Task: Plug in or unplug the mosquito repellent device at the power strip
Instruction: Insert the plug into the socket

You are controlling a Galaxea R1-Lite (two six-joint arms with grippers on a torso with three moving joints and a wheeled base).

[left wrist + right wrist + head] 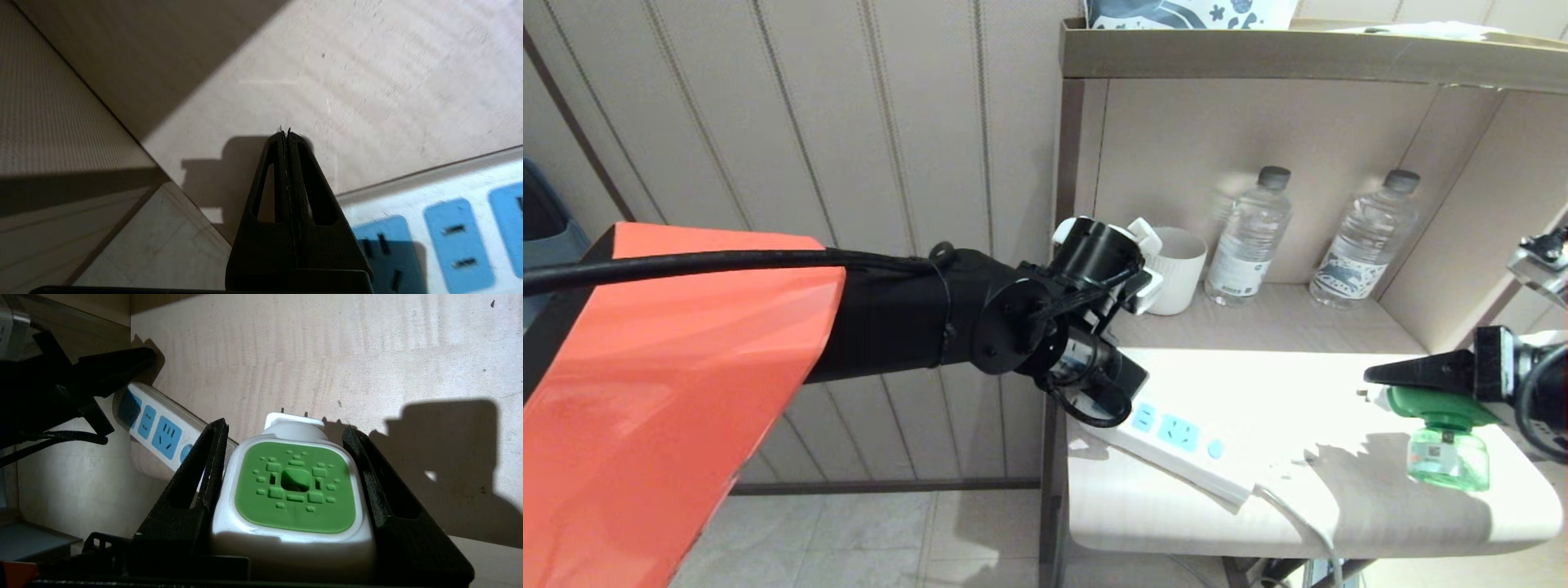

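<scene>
Overhead, the right gripper (1372,377) is holding the mosquito repellent device (1444,441) above the table (1339,506), well apart from the power strip (1176,445). Closer in, the left gripper (286,132) is hovering pressed fully together over the strip's end, gripping nothing. Opposite, the right fingers (206,457) are clamping the device's white sides, prongs pointing away.

Home: panelled wall (849,122), bedside shelf (1258,57)
</scene>
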